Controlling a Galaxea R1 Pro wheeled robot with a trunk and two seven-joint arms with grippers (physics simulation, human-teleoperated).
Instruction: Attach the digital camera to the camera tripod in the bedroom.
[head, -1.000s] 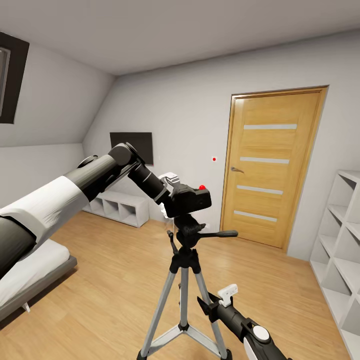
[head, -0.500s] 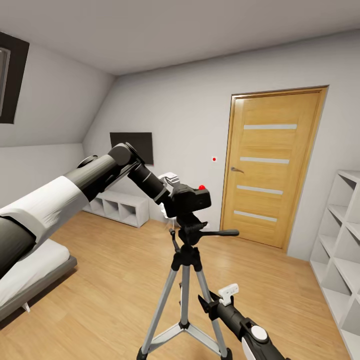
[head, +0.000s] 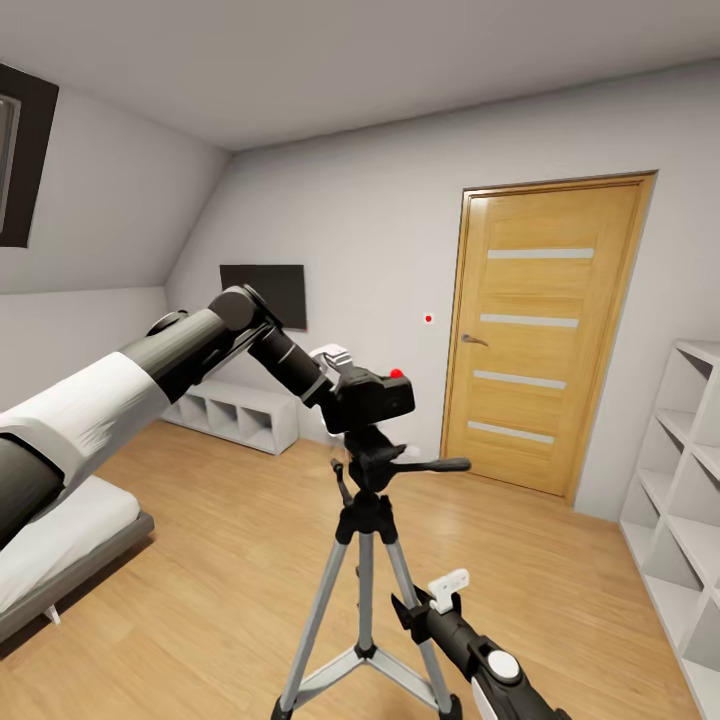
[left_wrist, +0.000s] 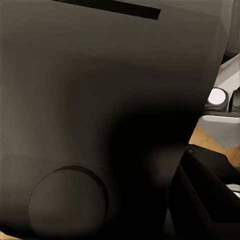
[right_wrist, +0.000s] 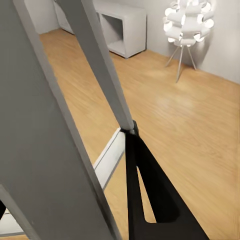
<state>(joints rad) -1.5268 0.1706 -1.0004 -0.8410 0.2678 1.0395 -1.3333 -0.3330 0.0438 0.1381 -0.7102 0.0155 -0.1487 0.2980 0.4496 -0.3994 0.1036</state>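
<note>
My camera over the tripod, in the grey-walled bedroom (head: 330, 200)

The tall silver-legged camera tripod (head: 365, 560) stands before the oak door (head: 540, 335). My left gripper (head: 335, 385) pinches the small black digital camera (head: 372, 398) just above its head. My right gripper (head: 447, 590): closure unclear.

Light grey walls (head: 350, 210) meet a sloped ceiling (head: 300, 60) above a light wood plank floor (head: 230, 560). An oak door with four frosted strips (head: 535, 335) stands beside tall white cube shelves (head: 680, 500). A dark wall panel (head: 265, 292) hangs over a low white cubby unit (head: 235, 415), near a grey-framed bed with a white mattress (head: 60, 555) and a white petal-shaded floor lamp (right_wrist: 187, 22).
</note>
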